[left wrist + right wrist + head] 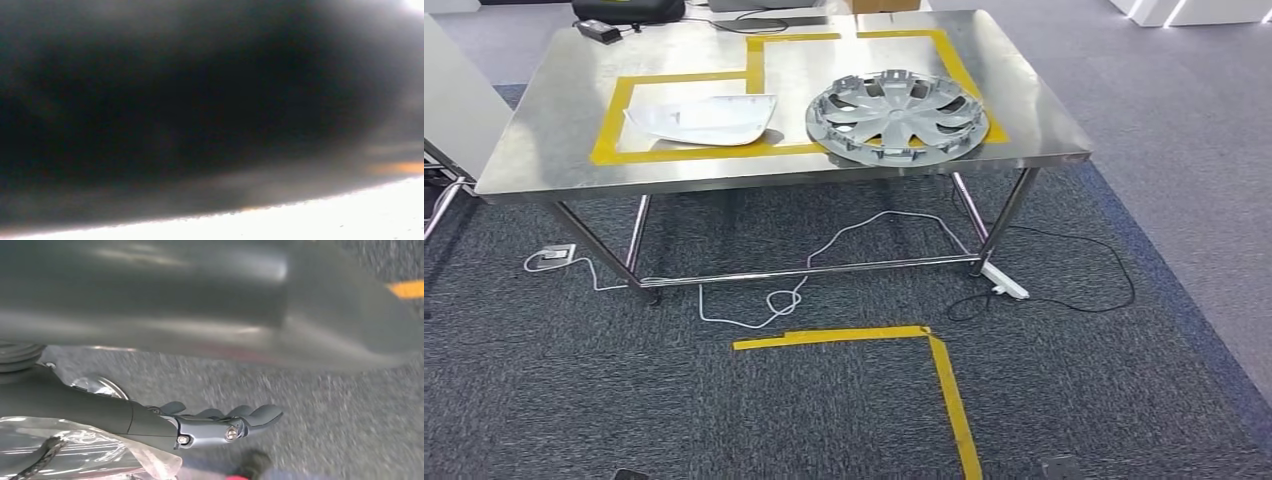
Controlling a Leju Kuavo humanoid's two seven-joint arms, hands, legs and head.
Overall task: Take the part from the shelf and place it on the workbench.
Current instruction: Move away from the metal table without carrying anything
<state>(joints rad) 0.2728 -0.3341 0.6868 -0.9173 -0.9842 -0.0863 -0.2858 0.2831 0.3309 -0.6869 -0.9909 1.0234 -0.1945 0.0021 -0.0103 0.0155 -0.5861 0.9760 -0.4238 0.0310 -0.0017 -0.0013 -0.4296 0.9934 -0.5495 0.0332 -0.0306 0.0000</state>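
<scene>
Resting on the steel workbench (544,150), the silver wheel cover (896,115) lies flat near the front edge, spokes up, its rim overlapping the yellow tape outline (754,75) marked on the bench top. Just beside the wheel cover, further along the same front edge, a white flat part (704,118) lies inside the tape outline. Well behind the wheel cover, at the far edge of the workbench, sit a black bag (629,10) and a small black adapter (599,30). Below the wheel cover, on the grey carpet (574,400), a white cable (774,300) loops between the bench legs, a white power strip (1006,283) lies by the leg nearest the wheel cover, and a black cable (1094,290) trails from it. Nearer the camera than the wheel cover, a yellow floor tape corner (924,340) is stuck to the carpet.

The right hand (220,422) hangs over the carpet with its dark fingers (260,414) stretched out, lying side by side and holding nothing. The left wrist view is a dark blur, so the left hand's state cannot be told.
</scene>
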